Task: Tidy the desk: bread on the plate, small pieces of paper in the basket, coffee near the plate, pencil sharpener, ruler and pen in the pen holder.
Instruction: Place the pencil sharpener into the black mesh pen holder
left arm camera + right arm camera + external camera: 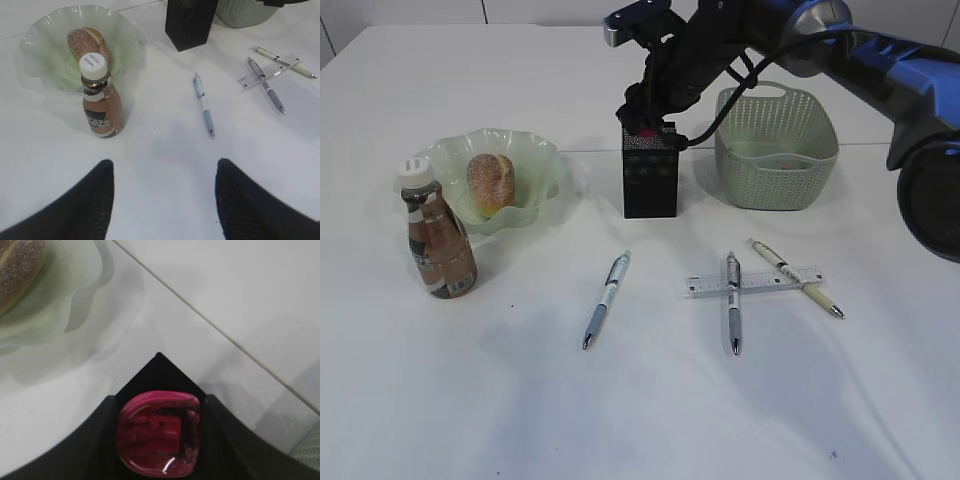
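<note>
Bench white, wide bare front. Basket partly behind right arm. Plate cradling bread, coffee just beside. Pen holder top masked by right pincer, pinching pink pencil sharpener above it. Left pincer spread, holding nothing. Ruler beneath two pens.

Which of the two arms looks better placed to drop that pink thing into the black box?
The right one. Its gripper already holds the pink pencil sharpener directly above the pen holder, so it probably only needs to let go. The left gripper is open and empty, hovering over bare desk near the coffee.
</note>
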You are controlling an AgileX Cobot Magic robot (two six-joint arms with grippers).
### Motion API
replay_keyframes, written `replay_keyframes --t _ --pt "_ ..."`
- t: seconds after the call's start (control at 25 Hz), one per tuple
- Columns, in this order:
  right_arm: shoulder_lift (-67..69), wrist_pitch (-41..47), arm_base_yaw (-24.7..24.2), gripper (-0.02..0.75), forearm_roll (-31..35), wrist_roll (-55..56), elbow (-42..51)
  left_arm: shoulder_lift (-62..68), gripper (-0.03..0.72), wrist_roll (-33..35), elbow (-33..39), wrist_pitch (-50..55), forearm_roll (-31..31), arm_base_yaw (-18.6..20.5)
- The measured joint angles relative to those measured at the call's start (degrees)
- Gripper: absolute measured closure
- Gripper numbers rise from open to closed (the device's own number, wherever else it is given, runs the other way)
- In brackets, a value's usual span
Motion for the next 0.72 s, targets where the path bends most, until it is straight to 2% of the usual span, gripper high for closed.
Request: replay_keyframes --t 0.72 --pt "0.29 0.0 0.0 0.321 0.0 4.69 0.0 0.0 0.24 0.0 0.0 0.0 -1.89 0.0"
